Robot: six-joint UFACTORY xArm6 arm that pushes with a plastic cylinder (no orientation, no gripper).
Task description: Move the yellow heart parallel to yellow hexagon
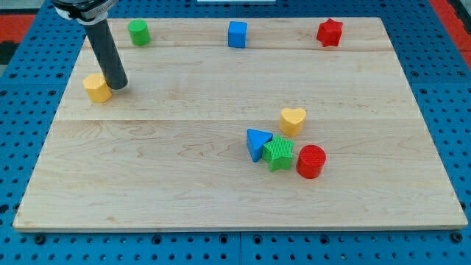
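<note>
The yellow heart (292, 120) lies right of the board's centre, just above a cluster of blocks. The yellow hexagon (96, 87) sits near the board's left edge, in the upper part. My tip (118, 85) rests on the board right beside the yellow hexagon, on its right side, touching or nearly touching it. The dark rod rises from there toward the view's top left. The heart is far to the right of my tip.
A blue triangle (257, 143), a green star (278, 153) and a red cylinder (310, 161) cluster just below the heart. Along the top edge stand a green cylinder (138, 32), a blue cube (237, 34) and a red star (330, 32).
</note>
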